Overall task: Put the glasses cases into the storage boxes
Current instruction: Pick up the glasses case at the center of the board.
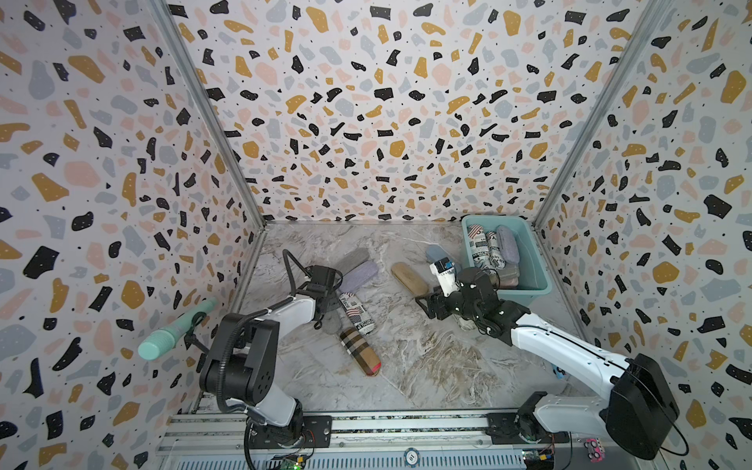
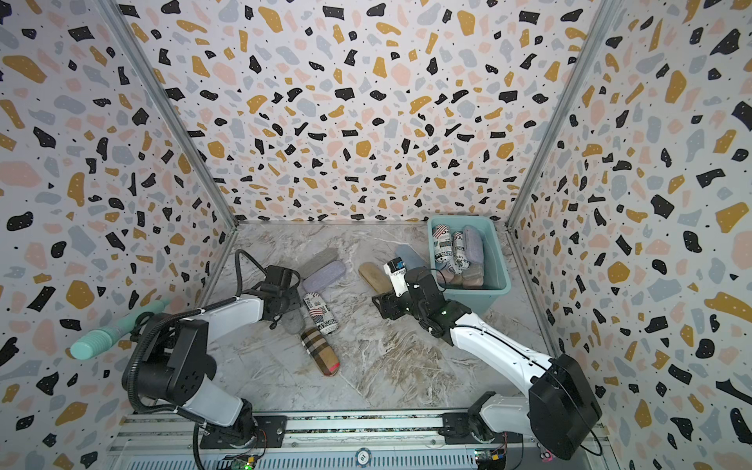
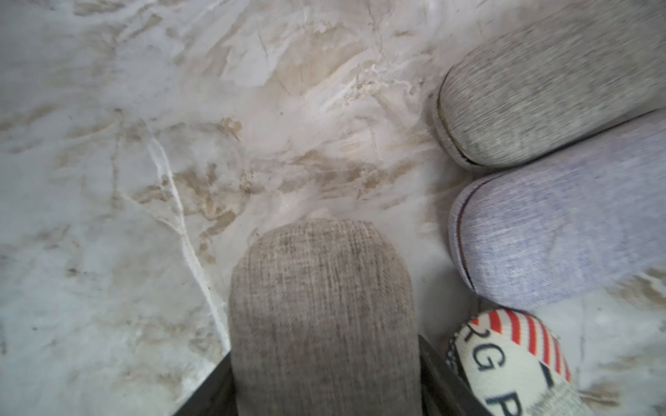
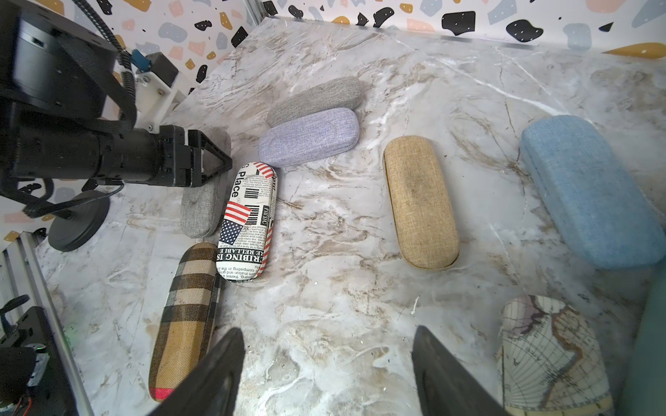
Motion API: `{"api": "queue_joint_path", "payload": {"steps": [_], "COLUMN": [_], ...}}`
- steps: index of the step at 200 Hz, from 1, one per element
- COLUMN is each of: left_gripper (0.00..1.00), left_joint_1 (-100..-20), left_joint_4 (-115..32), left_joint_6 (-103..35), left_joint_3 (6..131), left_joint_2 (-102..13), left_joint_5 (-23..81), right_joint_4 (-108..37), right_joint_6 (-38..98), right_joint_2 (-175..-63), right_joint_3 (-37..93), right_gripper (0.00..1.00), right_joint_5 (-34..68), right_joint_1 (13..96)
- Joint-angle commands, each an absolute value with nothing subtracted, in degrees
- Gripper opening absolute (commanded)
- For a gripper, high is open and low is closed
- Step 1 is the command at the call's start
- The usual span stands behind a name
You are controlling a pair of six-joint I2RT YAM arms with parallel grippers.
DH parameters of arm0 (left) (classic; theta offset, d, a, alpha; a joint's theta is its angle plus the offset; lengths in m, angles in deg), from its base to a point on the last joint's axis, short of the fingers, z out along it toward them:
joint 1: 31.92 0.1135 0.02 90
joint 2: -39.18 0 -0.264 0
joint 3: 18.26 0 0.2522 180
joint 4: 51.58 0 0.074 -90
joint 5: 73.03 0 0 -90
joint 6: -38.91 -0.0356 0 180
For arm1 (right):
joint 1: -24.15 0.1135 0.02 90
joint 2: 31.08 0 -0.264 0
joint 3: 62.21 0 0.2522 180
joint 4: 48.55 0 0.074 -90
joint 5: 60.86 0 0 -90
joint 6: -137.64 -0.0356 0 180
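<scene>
My left gripper [image 3: 326, 381] is closing on a grey glasses case [image 3: 320, 306] that lies on the marble table, one jaw at each long side. Beside it are a newspaper-print case [image 4: 248, 223], a lilac case [image 4: 310, 137], another grey case [image 4: 317, 97] and a brown plaid case [image 4: 187, 313]. A tan case [image 1: 409, 278] and a blue case [image 1: 437, 253] lie mid-table. My right gripper [image 4: 328, 345] hangs open over bare marble, next to a map-print case [image 4: 547, 356]. The teal storage box [image 1: 541, 280] at the back right holds several cases.
A mint-green ribbed cylinder [image 1: 175, 331] on a black stand [image 4: 79, 219] leans at the left wall. Terrazzo-patterned walls close three sides. A metal rail [image 1: 366, 431] runs along the front edge.
</scene>
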State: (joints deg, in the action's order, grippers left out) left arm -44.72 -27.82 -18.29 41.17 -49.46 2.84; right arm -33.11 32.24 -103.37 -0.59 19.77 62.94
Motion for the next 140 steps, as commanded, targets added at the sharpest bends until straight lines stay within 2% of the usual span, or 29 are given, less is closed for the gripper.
{"api": "queue_joint_path", "payload": {"steps": [1, 70, 102, 140], "left_gripper": [0.66, 0.62, 0.62, 0.62], "left_joint_1": [-44.4, -44.6, -46.3, -52.0], "left_joint_4": [-31.6, -34.0, -35.4, -36.8], "left_joint_6": [-17.8, -17.9, -16.8, -16.4], "left_joint_3": [39.2, 37.6, 37.7, 38.8], "left_joint_2": [-43.9, -29.0, -26.8, -26.3], "left_joint_5": [4.2, 11.2, 16.5, 17.4], "right_joint_4": [-33.4, -34.1, -34.8, -35.2], "right_joint_6": [31.7, 31.6, 31.5, 31.1], "right_joint_2": [-103.1, -103.1, -103.1, -103.9], "right_joint_3": [1.9, 1.6, 1.9, 2.1], "right_gripper": [0.75, 0.73, 0.73, 0.73], "right_joint_5": [20.6, 20.8, 20.8, 20.9], "right_joint_1": [63.4, 64.4, 64.9, 65.0]}}
